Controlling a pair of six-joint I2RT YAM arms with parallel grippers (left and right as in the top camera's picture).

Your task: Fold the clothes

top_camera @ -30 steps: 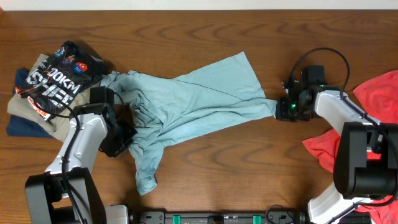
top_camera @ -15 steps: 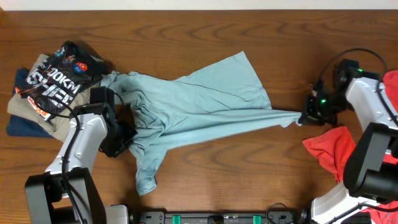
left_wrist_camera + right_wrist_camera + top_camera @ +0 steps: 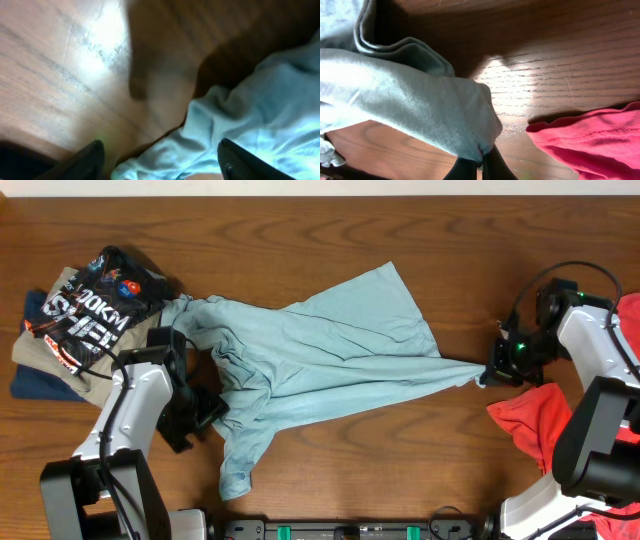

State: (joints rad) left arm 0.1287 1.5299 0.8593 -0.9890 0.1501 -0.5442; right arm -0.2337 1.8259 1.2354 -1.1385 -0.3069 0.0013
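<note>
T-shirt (image 3: 320,350) stretches lengthwise from right claw (image 3: 487,372), clamped on its corner, towards left claw (image 3: 205,412), jaws spread, empty, beside bunched end.

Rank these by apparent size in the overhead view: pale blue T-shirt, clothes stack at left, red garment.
1. pale blue T-shirt
2. clothes stack
3. red garment
Last two unsure: the right arm hides part of the red garment.

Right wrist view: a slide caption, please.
Right gripper pinching the blue-grey T-shirt corner, red garment nearby on the table.
</note>
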